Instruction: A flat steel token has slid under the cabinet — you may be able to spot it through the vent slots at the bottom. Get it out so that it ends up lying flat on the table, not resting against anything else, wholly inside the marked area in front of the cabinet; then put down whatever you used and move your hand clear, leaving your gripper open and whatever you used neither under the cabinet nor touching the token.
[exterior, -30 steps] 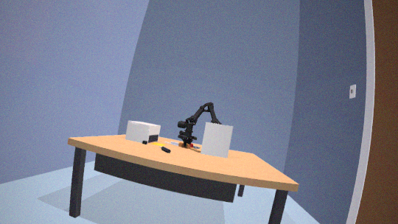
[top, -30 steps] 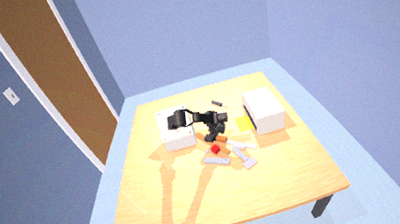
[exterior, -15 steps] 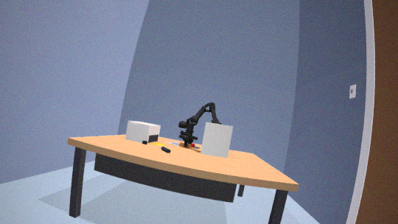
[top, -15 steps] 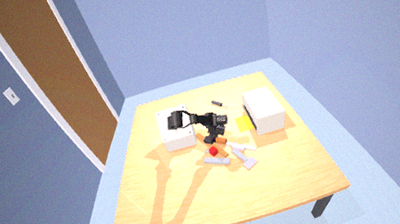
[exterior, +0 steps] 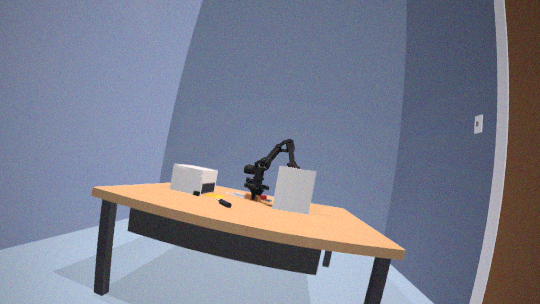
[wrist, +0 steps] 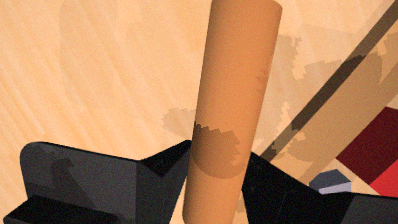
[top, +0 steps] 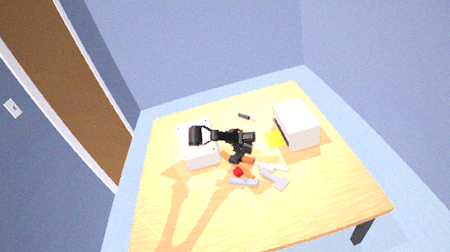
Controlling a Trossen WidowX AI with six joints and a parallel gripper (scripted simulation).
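Observation:
The white cabinet (top: 300,124) (exterior: 186,179) stands at the right in the top view, with a dark opening low on its front. The yellow marked area (top: 274,139) (exterior: 215,196) lies before it. The token cannot be made out in any view. My gripper (top: 237,159) (exterior: 256,195) (wrist: 216,151) is shut on an orange-brown round handle (top: 247,160) (wrist: 235,85), which runs up between the fingers in the wrist view. In the top view a long white blade (top: 272,167) extends from that handle toward the right. Whether the tool touches the table is unclear.
A red cube (top: 237,172) (wrist: 370,145), a grey bar (top: 243,181) and a pale scraper-like tool (top: 282,183) lie near the gripper. A brown strip (wrist: 330,110) passes beside the handle. A dark-handled tool (top: 244,116) (exterior: 225,203) lies farther off. A white box (top: 204,160) (exterior: 295,190) stands by the arm's base.

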